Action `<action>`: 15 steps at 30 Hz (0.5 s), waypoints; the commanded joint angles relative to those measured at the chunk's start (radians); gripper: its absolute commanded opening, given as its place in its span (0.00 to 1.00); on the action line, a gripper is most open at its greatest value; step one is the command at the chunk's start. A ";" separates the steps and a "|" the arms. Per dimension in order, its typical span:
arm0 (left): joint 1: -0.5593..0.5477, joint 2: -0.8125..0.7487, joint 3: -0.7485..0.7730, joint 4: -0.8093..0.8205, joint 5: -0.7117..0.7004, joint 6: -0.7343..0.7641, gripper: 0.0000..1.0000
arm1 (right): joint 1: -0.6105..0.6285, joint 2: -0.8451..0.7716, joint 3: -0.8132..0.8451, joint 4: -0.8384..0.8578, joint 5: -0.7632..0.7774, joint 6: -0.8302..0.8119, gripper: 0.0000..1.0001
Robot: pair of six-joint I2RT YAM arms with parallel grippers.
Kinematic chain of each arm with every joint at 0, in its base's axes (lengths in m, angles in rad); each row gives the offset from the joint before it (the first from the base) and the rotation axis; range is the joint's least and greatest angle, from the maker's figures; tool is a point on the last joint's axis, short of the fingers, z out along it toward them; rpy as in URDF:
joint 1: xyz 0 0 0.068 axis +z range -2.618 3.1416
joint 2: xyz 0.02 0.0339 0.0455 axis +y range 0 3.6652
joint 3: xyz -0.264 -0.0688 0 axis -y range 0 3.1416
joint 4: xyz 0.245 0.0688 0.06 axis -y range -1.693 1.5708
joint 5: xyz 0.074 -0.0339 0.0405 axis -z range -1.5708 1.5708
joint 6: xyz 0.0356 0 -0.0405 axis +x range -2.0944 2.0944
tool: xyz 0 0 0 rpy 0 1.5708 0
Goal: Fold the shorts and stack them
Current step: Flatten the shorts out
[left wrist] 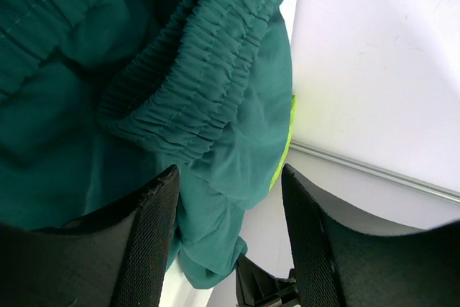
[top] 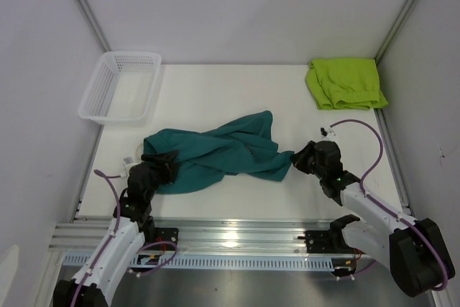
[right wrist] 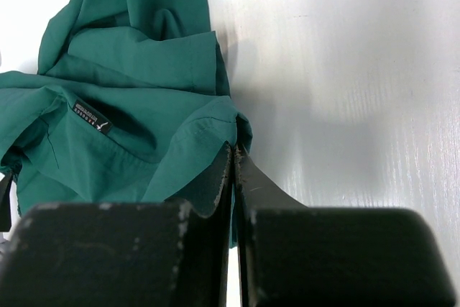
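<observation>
Left wrist view: left jaws spread, teal shorts (left wrist: 215, 127) bunched between, mostly cropped; right jaws clamp their hem

A lab test cell: white table (top: 215, 98), plain panel walls (top: 237, 12), aluminium rail (top: 237, 234)

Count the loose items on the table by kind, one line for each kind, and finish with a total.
Pairs of shorts: 2, the dark teal shorts and the lime green shorts
Baskets: 1, the white mesh basket
Total: 3
</observation>
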 commanded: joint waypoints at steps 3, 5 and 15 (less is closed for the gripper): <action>-0.010 -0.069 -0.141 -0.094 -0.021 -0.007 0.64 | -0.008 -0.018 -0.010 0.040 -0.002 -0.004 0.00; -0.010 -0.033 -0.147 -0.059 -0.026 -0.010 0.64 | -0.008 -0.016 -0.012 0.046 -0.008 -0.002 0.00; -0.010 0.258 -0.132 0.203 -0.021 0.001 0.54 | -0.011 -0.019 -0.006 0.043 -0.016 0.001 0.00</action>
